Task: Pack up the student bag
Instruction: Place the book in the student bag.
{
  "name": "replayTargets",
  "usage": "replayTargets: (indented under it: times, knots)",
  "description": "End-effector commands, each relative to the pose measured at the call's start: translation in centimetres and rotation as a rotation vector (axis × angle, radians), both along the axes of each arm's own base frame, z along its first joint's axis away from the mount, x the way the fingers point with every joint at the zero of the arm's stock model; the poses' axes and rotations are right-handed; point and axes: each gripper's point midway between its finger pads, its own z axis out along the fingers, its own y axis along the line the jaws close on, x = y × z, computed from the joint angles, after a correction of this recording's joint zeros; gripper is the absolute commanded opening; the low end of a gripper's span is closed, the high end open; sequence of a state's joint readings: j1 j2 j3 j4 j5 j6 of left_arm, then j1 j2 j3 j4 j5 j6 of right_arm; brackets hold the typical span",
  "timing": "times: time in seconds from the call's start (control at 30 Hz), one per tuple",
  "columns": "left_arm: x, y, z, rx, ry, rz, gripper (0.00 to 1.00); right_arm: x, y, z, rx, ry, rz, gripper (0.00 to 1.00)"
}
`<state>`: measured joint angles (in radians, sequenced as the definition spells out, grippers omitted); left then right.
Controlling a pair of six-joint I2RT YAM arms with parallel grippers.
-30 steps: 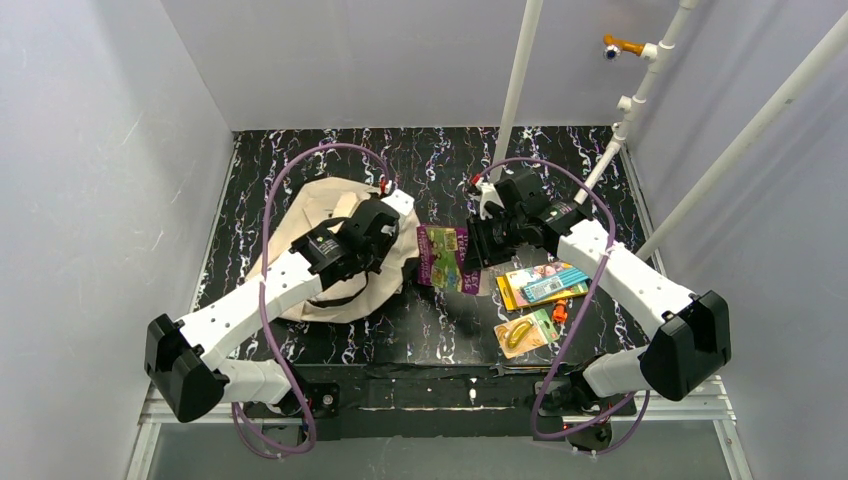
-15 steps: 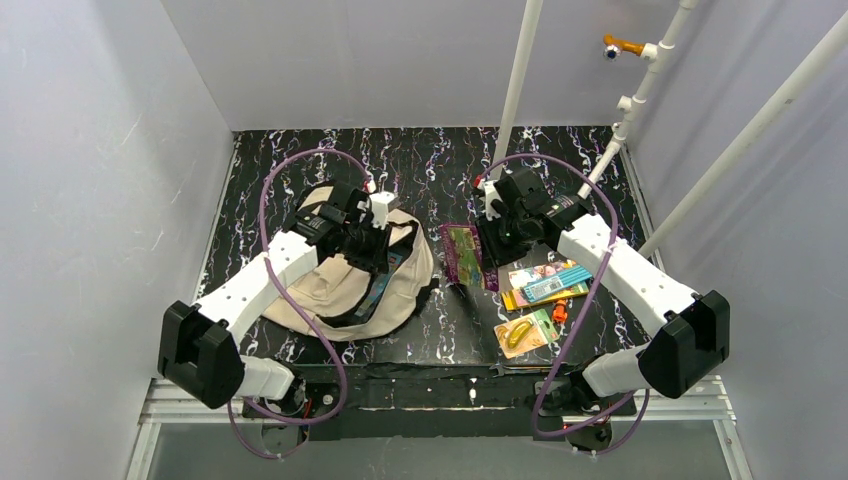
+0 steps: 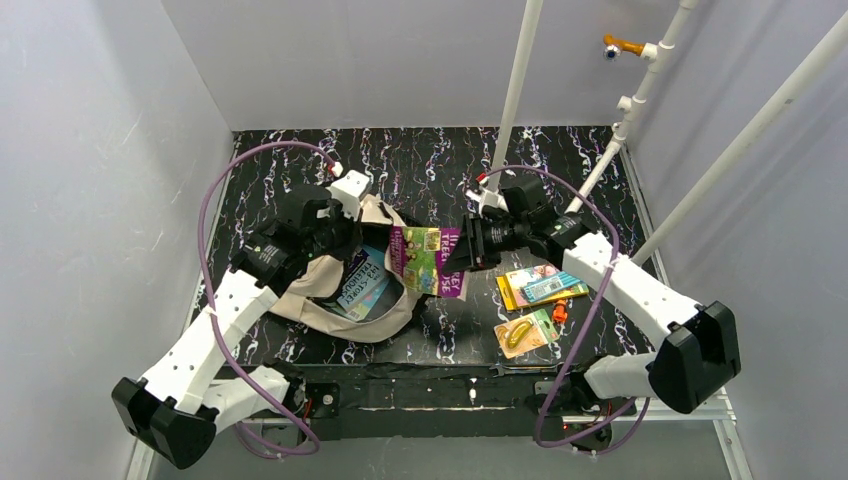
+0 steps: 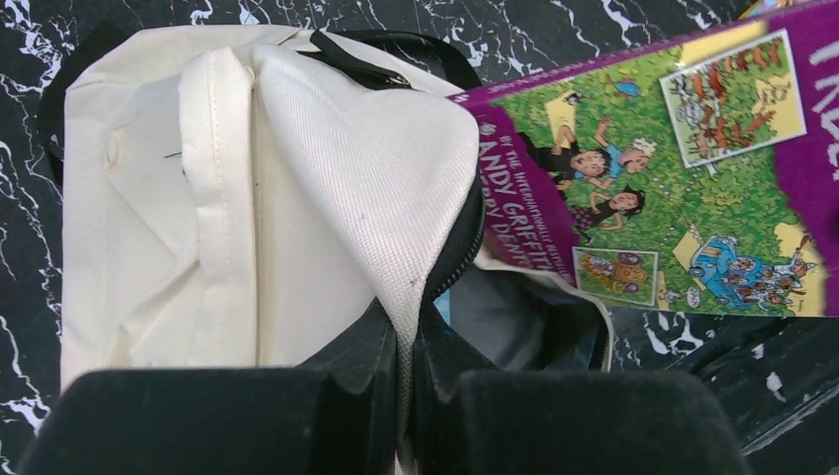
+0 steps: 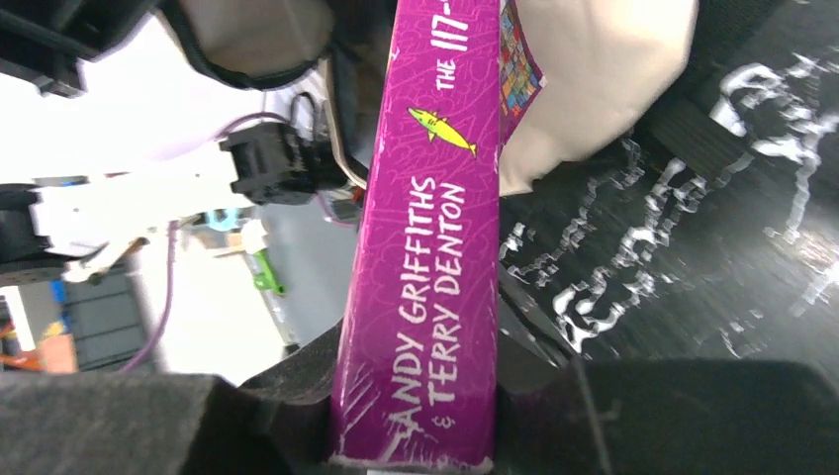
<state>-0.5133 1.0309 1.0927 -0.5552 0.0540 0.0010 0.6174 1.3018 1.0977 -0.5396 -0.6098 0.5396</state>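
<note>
Since a second ago, the left arm is sitting further toward the left edge of the bench. The student bag is now lying with its mouth pulled open, and the purple book is now further left, reaching the bag's right rim.

Left gripper: the claw is pressing together on the bag's beige edge beside the zip and is holding that flap up off the dark lining.

Right gripper: the claw is pinching the purple book by its spine, with a pad on each side. The book is hanging clear of the bench, tilted, and its far corner is passing behind the raised flap over the opening.

The bag is lying on the left half of the bench, nearer the near edge than the far one. A blue book is showing inside its mouth.

An orange packet and a yellow-item packet are lying right of centre, the second near the near edge. Both are well apart from the bag.
</note>
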Motion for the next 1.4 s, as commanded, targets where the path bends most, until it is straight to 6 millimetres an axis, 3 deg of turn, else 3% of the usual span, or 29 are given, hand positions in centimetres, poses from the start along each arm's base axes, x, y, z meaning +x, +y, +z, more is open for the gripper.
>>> replayTargets:
  times: [0.0,0.1,0.17,0.27,0.43,0.57,0.67,0.77,0.83,0.93,1.0,1.23,1.33,1.37]
  knots:
    - [0.6,-0.4,3.8,0.008,-0.134,-0.078,0.0,-0.1,3.8,5.8,0.334,0.01,0.108,0.01]
    - [0.3,-0.7,3.4,0.016,-0.11,-0.105,0.0,1.9,2.4,6.9,0.183,-0.148,0.067,0.01]
    - [0.1,-1.2,2.9,0.011,-0.092,-0.135,0.0,2.1,1.7,7.6,0.133,-0.187,0.068,0.01]
    - [-0.5,-2.6,2.0,-0.004,-0.061,-0.236,0.0,0.1,2.2,7.0,0.189,-0.093,0.159,0.01]
    - [-0.9,-4.0,0.8,-0.003,-0.041,-0.36,0.0,-5.1,2.4,3.9,0.153,0.035,0.338,0.01]
    - [-0.8,-4.4,1.1,0.002,-0.028,-0.39,0.0,-5.0,3.7,4.0,0.256,0.105,0.28,0.01]
    - [-1.4,-4.5,1.8,-0.015,-0.027,-0.404,0.0,-2.5,5.4,4.0,0.355,0.128,0.122,0.01]
    - [-1.8,-4.2,2.2,-0.025,-0.032,-0.389,0.0,0.9,6.2,0.3,0.265,0.167,-0.078,0.01]
    - [-2.1,-3.9,2.3,-0.026,-0.029,-0.378,0.0,2.9,6.6,-0.7,0.283,0.182,-0.183,0.01]
    - [-2.5,-3.3,2.1,-0.016,-0.014,-0.349,0.0,6.3,7.1,0.5,0.462,0.201,-0.318,0.01]
    - [-2.5,-2.9,2.0,-0.01,-0.013,-0.324,0.0,7.8,8.2,0.5,0.467,0.195,-0.344,0.01]
    - [-1.7,-2.7,1.8,-0.017,0.009,-0.262,0.0,7.4,17.2,-0.6,0.562,0.152,-0.215,0.01]
    - [-1.5,-2.8,1.9,-0.017,0.012,-0.254,0.0,8.5,19.6,-2.1,0.59,0.096,-0.229,0.01]
    - [-1.5,-2.7,1.8,-0.015,0.011,-0.249,0.0,8.9,20.3,-3.6,0.566,0.072,-0.233,0.08]
